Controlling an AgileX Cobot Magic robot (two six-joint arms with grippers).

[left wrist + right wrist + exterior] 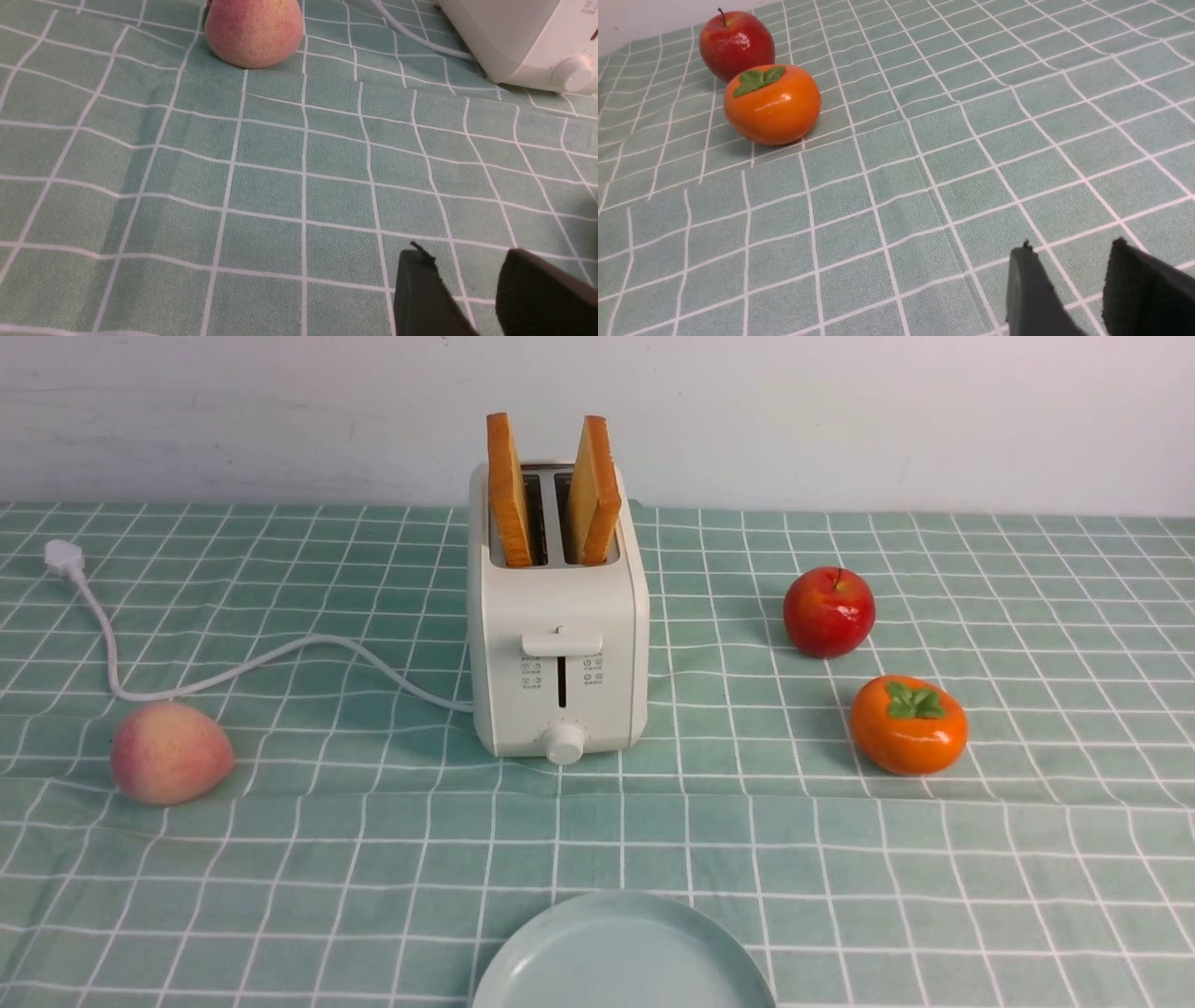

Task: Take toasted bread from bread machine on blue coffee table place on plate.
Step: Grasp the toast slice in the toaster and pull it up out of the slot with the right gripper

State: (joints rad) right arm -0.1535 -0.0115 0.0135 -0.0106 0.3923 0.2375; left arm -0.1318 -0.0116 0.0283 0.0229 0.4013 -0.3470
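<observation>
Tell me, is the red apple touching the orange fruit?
Apart. The front view shows green cloth between the red apple and the orange fruit.

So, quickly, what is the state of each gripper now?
Left gripper: open, holding nothing.
Right gripper: open, holding nothing.

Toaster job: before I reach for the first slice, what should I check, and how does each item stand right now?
1. Toast reachable: the left slice and right slice both stand up out of the toaster slots. Ok.
2. Plate ready: the plate lies in front of the toaster, with nothing on its visible part. Ok.
3. Left hand: open, holding nothing. Ok.
4. Right hand: open, holding nothing. Ok.
5. Cord: runs off to the toaster's left, its plug lying on the cloth, away from the plate. Ok.
6. Toaster cooled down: cannot tell.
</observation>
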